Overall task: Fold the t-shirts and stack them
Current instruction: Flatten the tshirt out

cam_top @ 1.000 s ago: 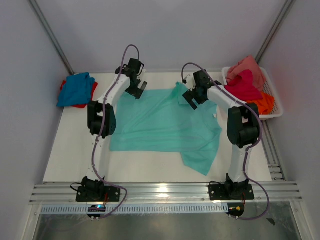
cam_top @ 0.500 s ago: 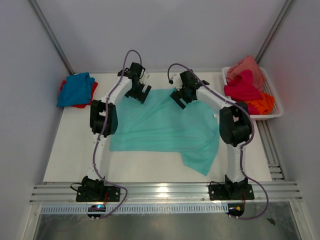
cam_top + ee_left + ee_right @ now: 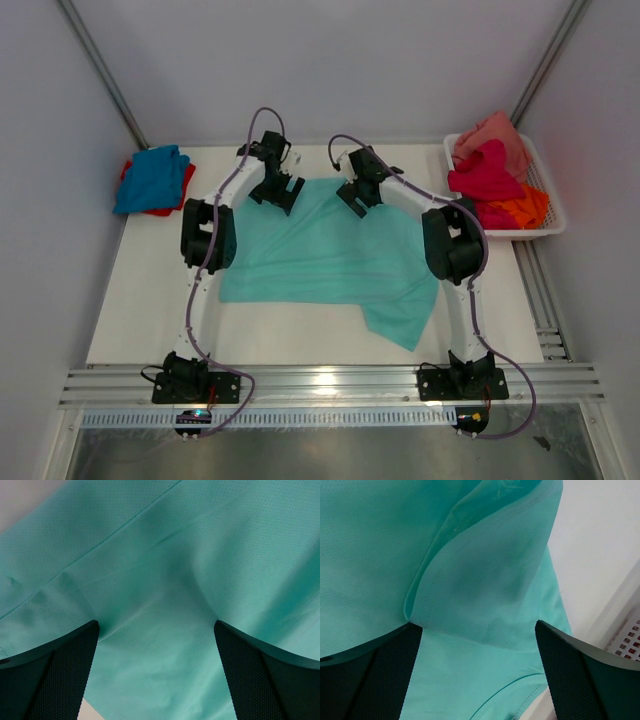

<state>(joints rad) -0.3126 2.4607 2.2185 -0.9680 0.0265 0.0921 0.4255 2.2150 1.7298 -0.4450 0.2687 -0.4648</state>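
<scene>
Left claw (image 3: pixel 156 630) and right claw (image 3: pixel 477 627) both gape wide, empty, over mint-teal t-shirt (image 3: pixel 320 265) edge; best pinch hem directly beneath each, evenly, before folding

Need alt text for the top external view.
A mint-teal t-shirt lies spread on the white table, the open left hand and right hand over its far edge. A blue tee sits far left; a white basket of tees far right.

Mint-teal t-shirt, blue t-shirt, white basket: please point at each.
mint-teal t-shirt (image 3: pixel 320 255), top view, middle of body
blue t-shirt (image 3: pixel 152 178), top view, middle of cloth
white mesh basket (image 3: pixel 548 192), top view, right wall
</scene>
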